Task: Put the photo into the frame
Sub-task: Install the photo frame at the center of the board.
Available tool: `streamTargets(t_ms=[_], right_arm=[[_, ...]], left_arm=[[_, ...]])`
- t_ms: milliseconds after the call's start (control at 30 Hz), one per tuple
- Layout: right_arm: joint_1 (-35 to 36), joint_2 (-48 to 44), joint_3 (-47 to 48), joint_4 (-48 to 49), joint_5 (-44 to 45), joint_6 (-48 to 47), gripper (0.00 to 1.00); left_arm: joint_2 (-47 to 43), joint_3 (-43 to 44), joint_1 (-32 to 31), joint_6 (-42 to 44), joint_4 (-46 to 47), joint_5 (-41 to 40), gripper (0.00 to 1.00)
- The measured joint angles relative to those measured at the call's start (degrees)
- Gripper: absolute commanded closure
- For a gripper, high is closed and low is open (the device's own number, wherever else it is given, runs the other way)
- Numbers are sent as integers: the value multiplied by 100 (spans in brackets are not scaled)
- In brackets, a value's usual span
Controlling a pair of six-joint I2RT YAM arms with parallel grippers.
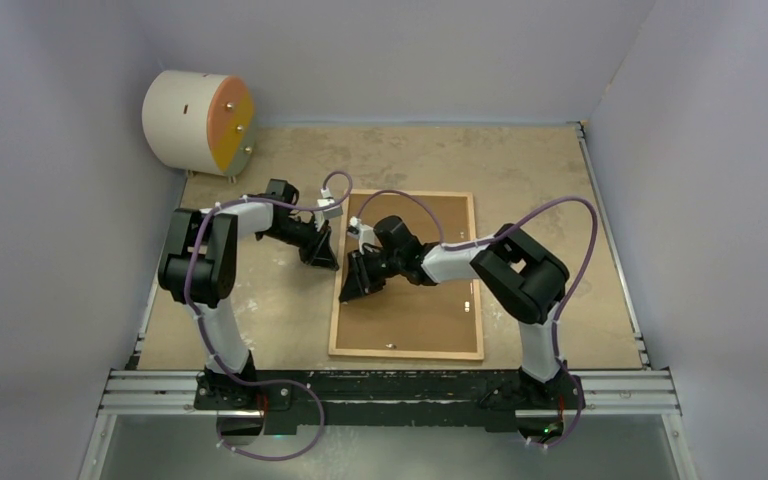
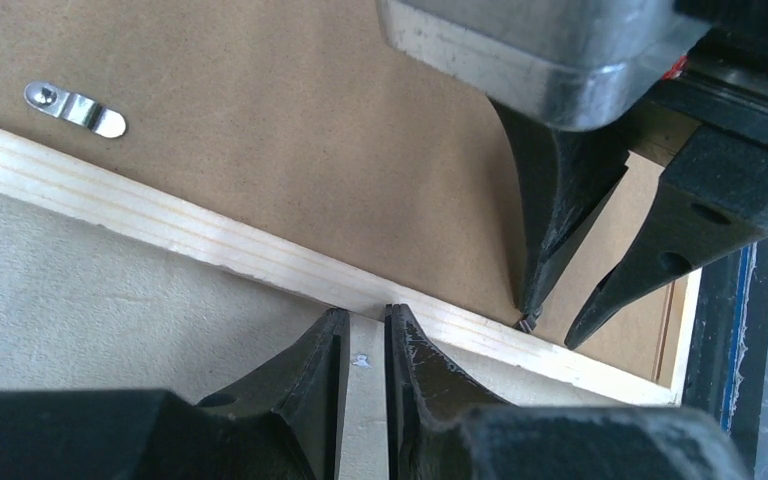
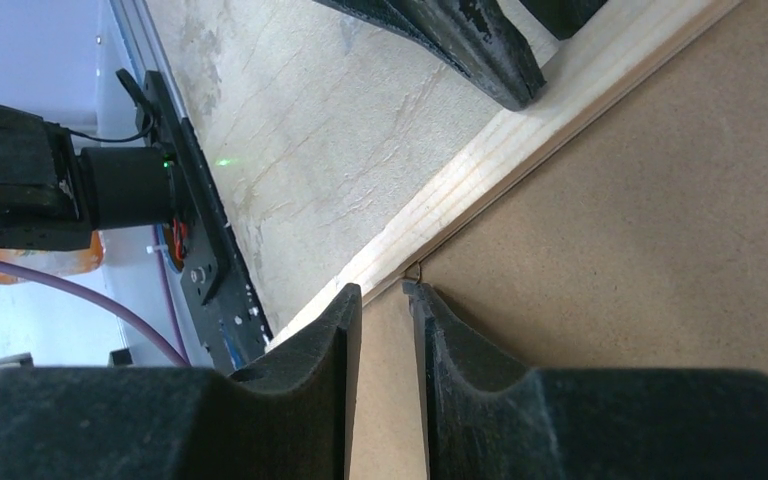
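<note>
The light-wood frame (image 1: 405,352) lies flat in the middle of the table, with the brown fibreboard backing sheet (image 1: 430,310) filling it. The photo is hidden. My left gripper (image 1: 322,260) sits just outside the frame's left rail (image 2: 160,215), tips touching the wood, open by a narrow gap with nothing between the jaws (image 2: 367,315). My right gripper (image 1: 352,290) is open over the backing (image 3: 640,220) just inside that same rail (image 3: 520,150). Its right fingertip rests by a small metal tab (image 3: 415,270). Its gripper (image 3: 383,290) holds nothing.
A flat metal turn clip (image 2: 75,108) lies on the backing near the rail. A cream and orange cylinder (image 1: 198,122) stands at the back left corner. A black mounting rail (image 1: 390,385) runs along the near edge. Grey walls close in both sides.
</note>
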Motion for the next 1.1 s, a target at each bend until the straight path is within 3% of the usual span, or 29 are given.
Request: streamTargets(t_ms=[467, 733, 1100], right_arm=[[-7, 173, 264, -214, -238, -310, 76], [-11, 192, 404, -468, -256, -553, 73], [-262, 9, -125, 431, 83, -57, 73]], left_arm=[[59, 63, -2, 9, -105, 68, 85], [59, 66, -2, 9, -116, 72, 86], [59, 66, -2, 9, -129, 76, 87]])
